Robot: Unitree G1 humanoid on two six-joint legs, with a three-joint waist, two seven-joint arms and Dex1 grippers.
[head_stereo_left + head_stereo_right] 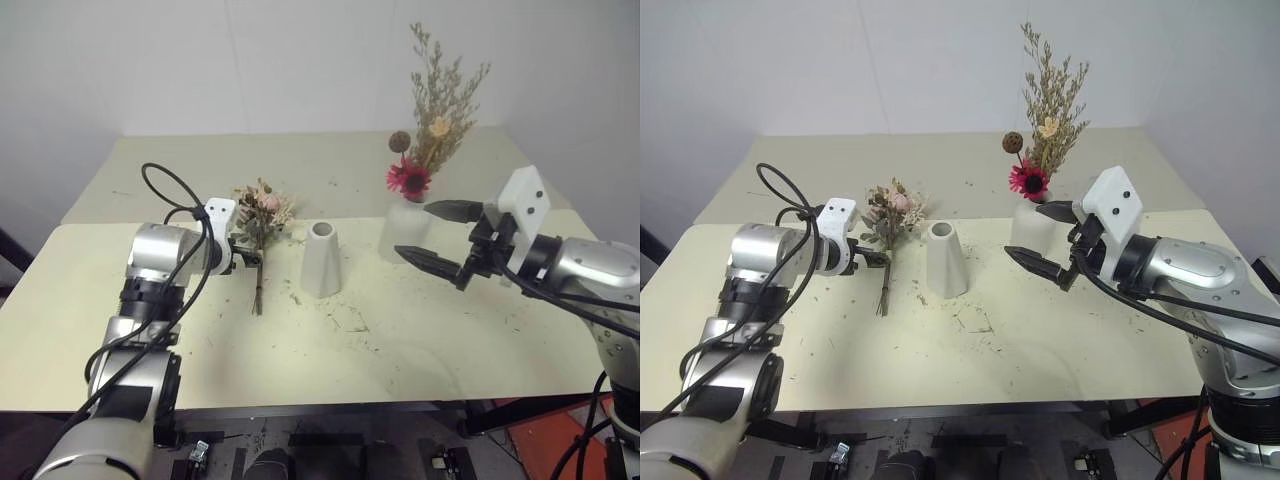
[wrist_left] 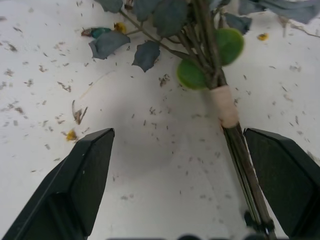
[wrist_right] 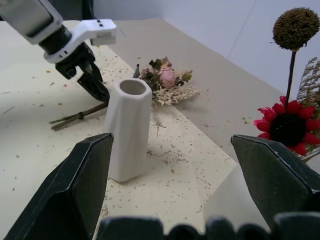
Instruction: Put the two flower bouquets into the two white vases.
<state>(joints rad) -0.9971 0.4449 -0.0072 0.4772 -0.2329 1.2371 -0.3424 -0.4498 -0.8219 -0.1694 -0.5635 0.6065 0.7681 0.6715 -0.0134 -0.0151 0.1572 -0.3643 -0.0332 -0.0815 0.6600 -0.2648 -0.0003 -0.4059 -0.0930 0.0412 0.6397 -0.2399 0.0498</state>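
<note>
Close wide-apart left gripper (image 2: 177,185) squarely on rose bouquet (image 1: 262,212) stems below binding, mid-table (image 1: 400,340); right gripper (image 1: 440,235) likewise apart, empty.

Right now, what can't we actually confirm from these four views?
- Round vase: in the right wrist view the right gripper's fingers and the frame edge cut it off; its neck is hidden by the daisy bouquet in the head views.
- Rose bouquet: in the head views the left gripper covers mid-stem, so contact is unclear; the left wrist view crops the blooms.
- Cone vase: interior too dark to see.
</note>
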